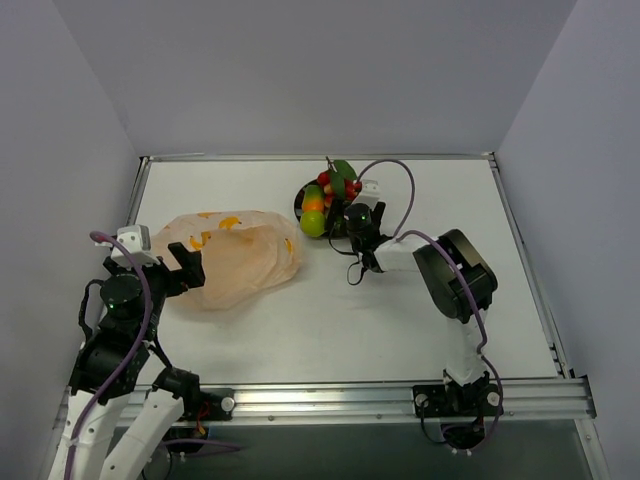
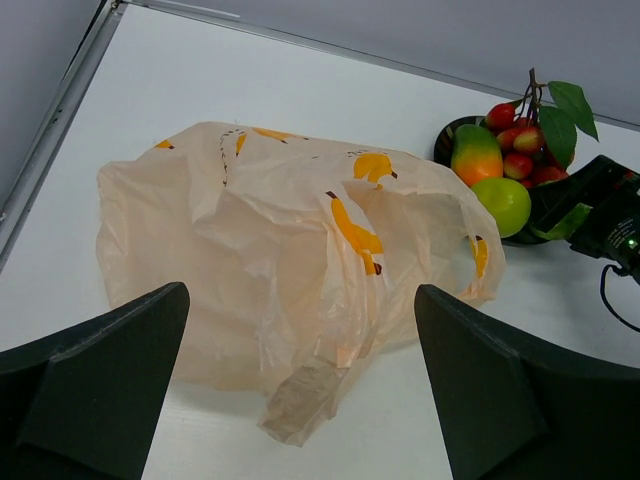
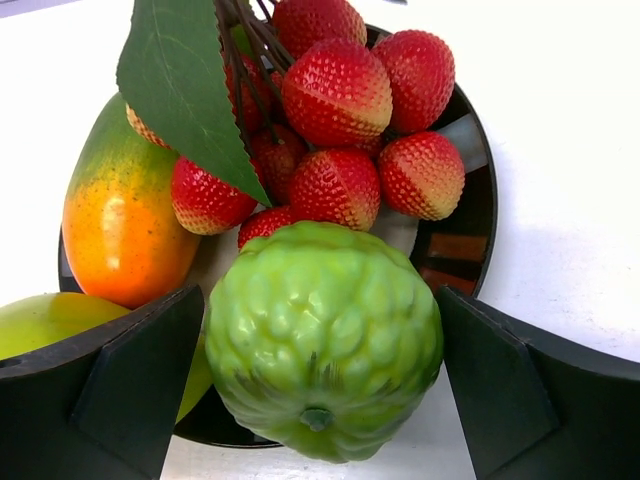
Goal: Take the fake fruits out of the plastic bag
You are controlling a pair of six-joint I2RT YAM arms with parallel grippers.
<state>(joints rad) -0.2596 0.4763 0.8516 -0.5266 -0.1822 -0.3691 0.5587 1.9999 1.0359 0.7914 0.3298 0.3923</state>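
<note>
The peach-tan plastic bag (image 1: 235, 255) lies crumpled and flat on the table's left side, also in the left wrist view (image 2: 290, 250); no fruit shows in it. My left gripper (image 1: 186, 266) is open and empty just before the bag's near end (image 2: 300, 300). On the dark-rimmed plate (image 3: 475, 200) lie the mango (image 3: 125, 230), the red berries with leaves (image 3: 340, 100) and a smooth green ball (image 3: 40, 320). My right gripper (image 3: 320, 300) is opened wide, with a bumpy green fruit (image 3: 325, 360) resting on the plate's near rim between its fingers.
The plate (image 1: 300, 200) stands at the table's back centre, right of the bag. My right arm (image 1: 455, 275) bends across the table's right half. White walls enclose the table. A metal rail (image 1: 400, 395) runs along the near edge.
</note>
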